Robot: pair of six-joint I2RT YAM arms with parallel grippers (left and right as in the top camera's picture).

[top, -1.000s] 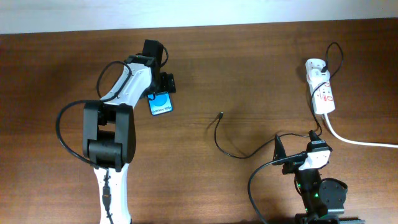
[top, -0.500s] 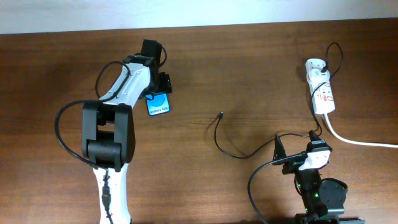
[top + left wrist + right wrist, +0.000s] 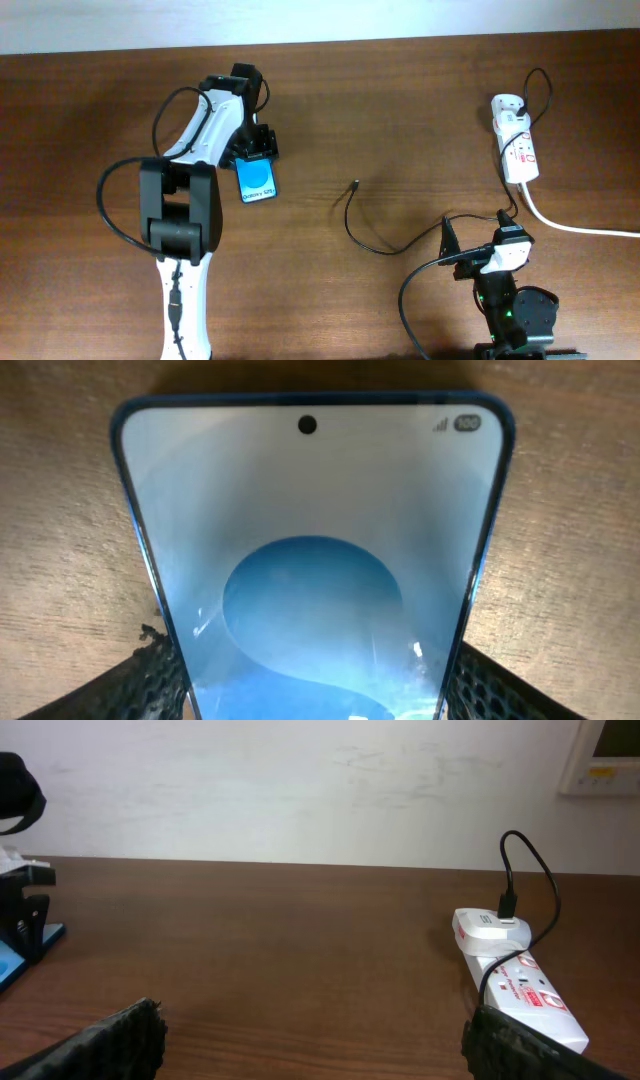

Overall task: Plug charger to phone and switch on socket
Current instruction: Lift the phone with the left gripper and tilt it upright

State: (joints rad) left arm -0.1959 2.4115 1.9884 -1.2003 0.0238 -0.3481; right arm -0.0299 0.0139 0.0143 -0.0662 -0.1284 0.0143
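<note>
Brown wood tabletop (image 3: 400,90) carries everything, and nothing on it is a container. The nearest to one is the socket, which holds a white plug (image 3: 505,105) at its end towards the far edge.

The left arm (image 3: 185,200) reaches into the far left quarter. Its left gripper (image 3: 256,148) is clamped on the phone (image 3: 259,183). In the wrist view a mesh pad (image 3: 150,682) presses each long edge of the blue screen. I cannot tell whether the phone lies on the wood or hangs just above it. The right gripper (image 3: 474,238) sits near the near edge on the right side, fingers spread wide and holding nothing.

The socket (image 3: 518,150) lies in the far right corner, and its thick white cord (image 3: 580,228) runs off the right edge. The charger (image 3: 365,235) curls from there past the right gripper to mid-table. Its connector tip (image 3: 356,185) lies loose, well apart from the phone.

The step in hand looks like placing the phone for plugging. The camera hole shows at the phone's end under the gripper, so the port end is probably the free one. Doing it well means:
- laying the phone flat, with the port end turned towards the tip;
- gripping by the long edges only, which leaves the port free;
- holding the phone firm while the other arm brings the tip in.
</note>
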